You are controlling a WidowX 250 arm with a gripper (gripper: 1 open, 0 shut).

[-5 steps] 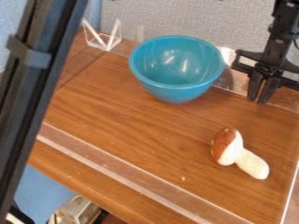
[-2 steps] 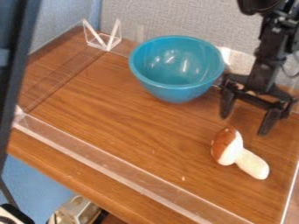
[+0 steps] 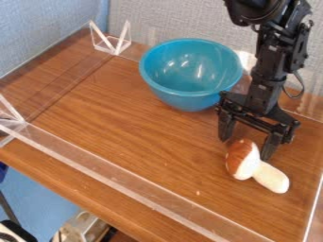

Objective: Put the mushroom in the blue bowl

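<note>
The mushroom (image 3: 254,165) lies on its side on the wooden table at the right front, its orange-brown cap toward the bowl and its cream stem pointing to the front right. The blue bowl (image 3: 190,73) stands upright at the back middle and holds nothing. My gripper (image 3: 256,129) hangs open just above and behind the mushroom's cap, one black finger on each side of it, holding nothing. The black arm rises from it toward the top right.
A clear plastic wall (image 3: 89,166) runs along the table's front and left edges. A small clear stand (image 3: 110,40) sits at the back left corner. Bare wood (image 3: 113,113) lies left of the bowl.
The gripper has opened wide and moved from beside the bowl's right side forward and down to just over the mushroom. The mushroom and bowl have not moved.
</note>
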